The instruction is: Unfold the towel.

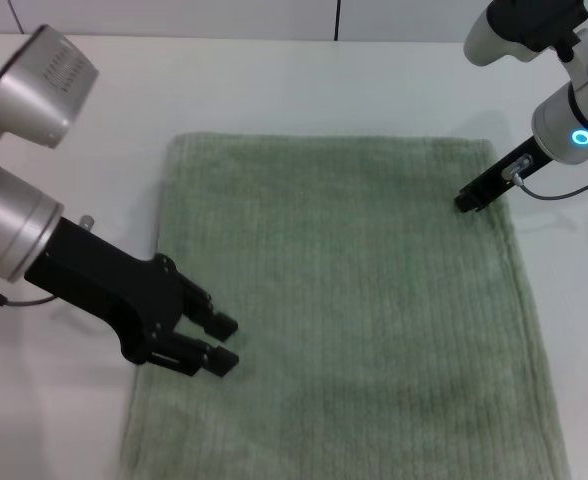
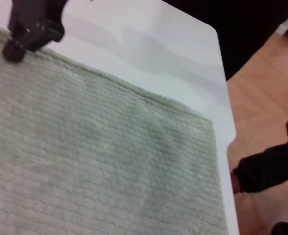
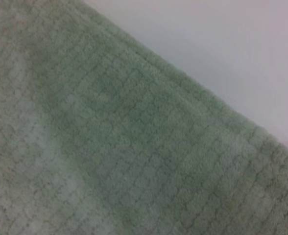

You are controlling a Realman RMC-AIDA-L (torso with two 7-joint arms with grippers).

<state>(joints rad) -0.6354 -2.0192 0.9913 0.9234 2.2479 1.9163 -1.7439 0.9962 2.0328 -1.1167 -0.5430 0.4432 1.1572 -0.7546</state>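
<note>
Sage-green towel (image 1: 344, 310) lying flat and spread out on the white table (image 1: 294, 90), its ribbed lines running along its length; the far hemmed edge lies parallel to the table's far side, and the near end runs out of the head view. Left gripper (image 1: 217, 340) low over the towel's left edge near the front, black fingers (image 1: 214, 323) parted with a narrow gap and nothing between them. Right gripper (image 1: 471, 201) at the towel's far right corner, tip down at or just above the cloth; whether it is open or closed cannot be told. In the left wrist view the right gripper (image 2: 26, 36) appears at the towel's hem (image 2: 134, 90), with wooden floor (image 2: 266, 112) beyond the table edge. The right wrist view shows the towel's edge (image 3: 207, 112) against bare table.
</note>
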